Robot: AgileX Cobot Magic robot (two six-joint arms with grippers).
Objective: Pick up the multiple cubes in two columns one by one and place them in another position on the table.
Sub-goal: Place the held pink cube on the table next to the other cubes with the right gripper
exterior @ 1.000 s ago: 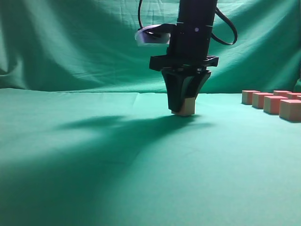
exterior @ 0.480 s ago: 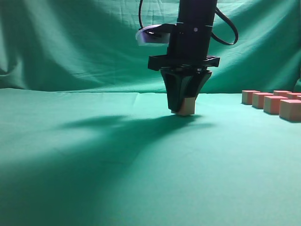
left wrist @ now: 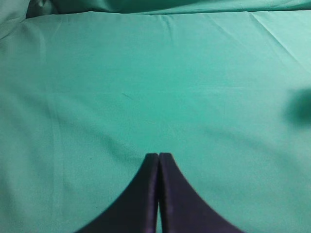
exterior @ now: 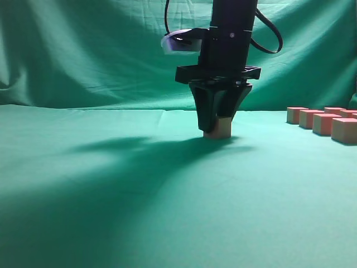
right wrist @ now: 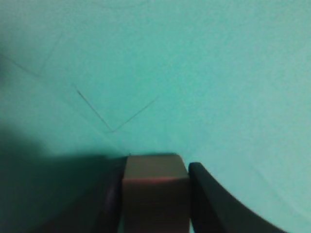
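One reddish-pink cube [exterior: 221, 129] stands on the green table [exterior: 111, 195] near the middle, under my right gripper [exterior: 217, 127]. The gripper's black fingers straddle the cube. In the right wrist view the cube [right wrist: 155, 194] sits between the fingers [right wrist: 206, 194], with a thin sliver of cloth showing beside the right one, so my right gripper [right wrist: 156, 169] is open around it. Several more cubes [exterior: 325, 123] stand in two columns at the far right. My left gripper [left wrist: 158, 155] is shut and empty over bare cloth; it is out of the exterior view.
A draped green backdrop [exterior: 83, 50] rises behind the table. The right arm's shadow [exterior: 128, 148] lies across the cloth left of the cube. The cube columns run off the right edge of the exterior view.
The right gripper's fingers have parted slightly around the cube, which now rests flat on the cloth. The arm has stayed in place.
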